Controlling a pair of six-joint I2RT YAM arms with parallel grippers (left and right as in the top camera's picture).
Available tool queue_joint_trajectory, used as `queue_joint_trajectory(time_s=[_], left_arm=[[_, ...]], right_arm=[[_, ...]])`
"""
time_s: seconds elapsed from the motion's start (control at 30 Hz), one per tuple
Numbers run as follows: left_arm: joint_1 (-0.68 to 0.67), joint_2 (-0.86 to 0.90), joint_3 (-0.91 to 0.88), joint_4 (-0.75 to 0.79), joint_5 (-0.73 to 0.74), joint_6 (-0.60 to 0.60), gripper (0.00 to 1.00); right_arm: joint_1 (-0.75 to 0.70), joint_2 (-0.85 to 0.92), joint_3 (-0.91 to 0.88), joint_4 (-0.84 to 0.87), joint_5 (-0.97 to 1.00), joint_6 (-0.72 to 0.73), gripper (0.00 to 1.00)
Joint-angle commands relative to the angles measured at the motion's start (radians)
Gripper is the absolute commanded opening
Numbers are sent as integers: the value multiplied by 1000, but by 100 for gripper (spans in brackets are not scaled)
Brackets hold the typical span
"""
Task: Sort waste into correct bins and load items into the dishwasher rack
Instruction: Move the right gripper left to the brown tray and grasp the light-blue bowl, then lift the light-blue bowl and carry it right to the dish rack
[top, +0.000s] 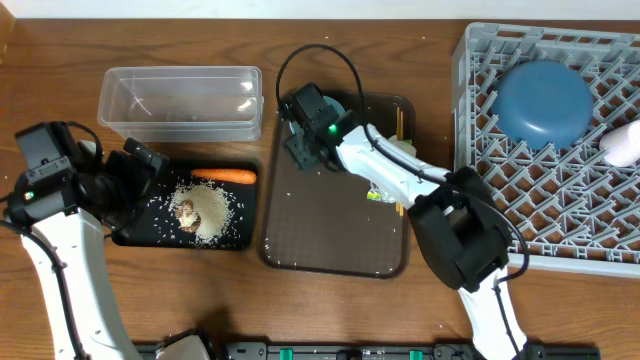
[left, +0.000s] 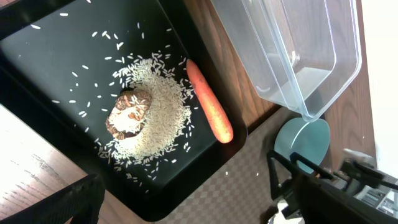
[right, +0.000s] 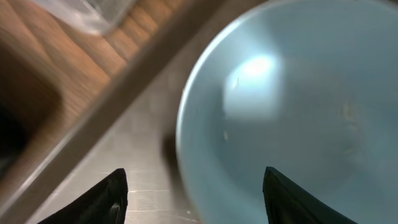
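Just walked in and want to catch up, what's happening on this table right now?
The right tool, reaching across the brown serving tray, stands open astride the rim of the small pale blue bowl. The left tool hangs open by the black tray, which holds rice, a carrot and a brown lump. The dark blue bowl already sits in the rack.

Robotics lab bench, wooden table (top: 50, 90), two robot arms (top: 395, 172), grey dishwasher rack (top: 560, 220), rice (left: 163, 112) on black tray (left: 50, 68).

The tub (top: 215, 95) is clear glossy plastic, the table (top: 60, 40) grained wood, the pale bowl (right: 298, 124) smooth (shiny).
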Motion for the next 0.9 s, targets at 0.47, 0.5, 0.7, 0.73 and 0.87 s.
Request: queue_joint_trajectory(time_s=[0.47,0.5,0.7,0.73,0.87], left_arm=[[5,0,10,-2,6,13,98],[5,0,10,-2,6,13,98],[5,0,10,-2,6,13,98],[5,0,10,-2,6,13,98],[5,0,10,-2,6,13,98]], right_arm=[[8,26,3,-57,66,-23,22],[9,26,3,-57,64,-22,18],[9,6,3,-58,57,-13,7],[9,-1,3,-58,58,-10,7],[9,-29,3,-58,54,-10,1]])
